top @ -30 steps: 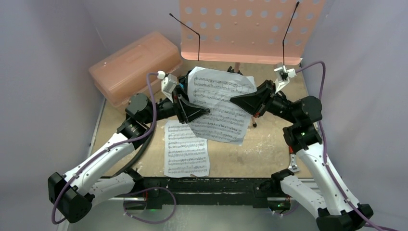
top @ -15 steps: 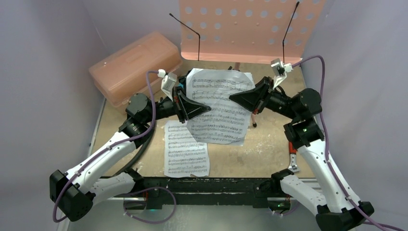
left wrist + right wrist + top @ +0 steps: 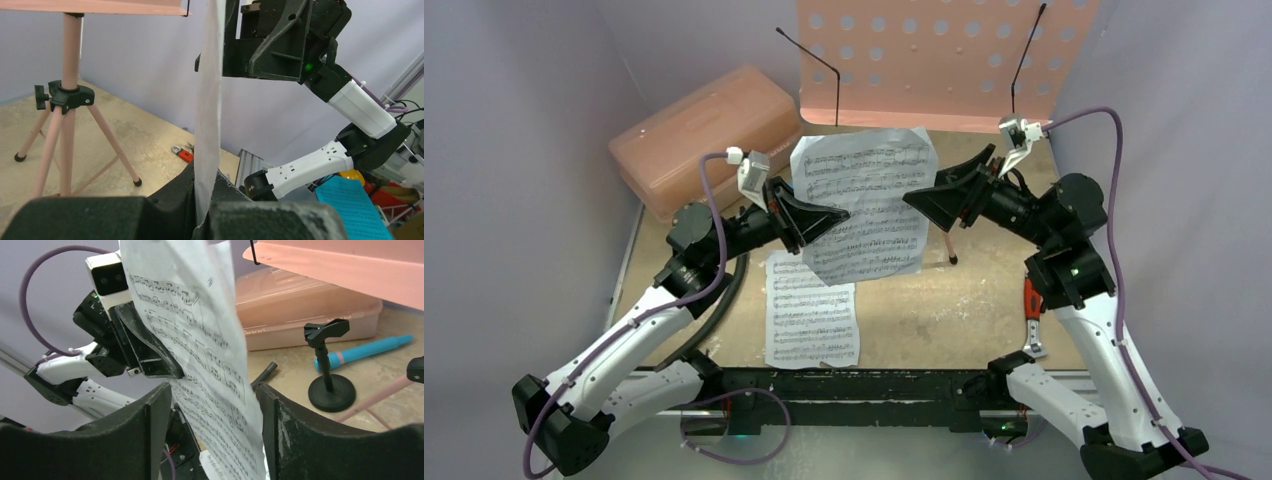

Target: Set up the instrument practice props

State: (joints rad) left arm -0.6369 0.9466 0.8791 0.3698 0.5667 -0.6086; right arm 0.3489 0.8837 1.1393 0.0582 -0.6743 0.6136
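One white sheet-music page (image 3: 861, 195) hangs upright above the table, pinched at its left edge by my shut left gripper (image 3: 842, 213). In the left wrist view the page (image 3: 209, 100) rises edge-on from between the closed left gripper (image 3: 206, 174). My right gripper (image 3: 911, 200) is open at the page's right edge; the page (image 3: 200, 335) passes loosely between its spread fingers (image 3: 214, 390). A second page (image 3: 812, 312) lies flat on the table. The pink music stand (image 3: 934, 60) is at the back, its tripod legs (image 3: 65, 105) behind the page. The black mic stand (image 3: 330, 377) and cyan microphone (image 3: 365, 351) sit on the table.
A large translucent pink case (image 3: 704, 135) lies at the back left. A red-handled tool (image 3: 1031, 300) rests by the right table edge. The stand's two thin black wire arms (image 3: 1024, 65) stick up from its tray. Purple walls close in both sides.
My right gripper has opened and let go of the page. The left gripper closed on the page and now holds it alone, shifted left and slightly toward the stand.
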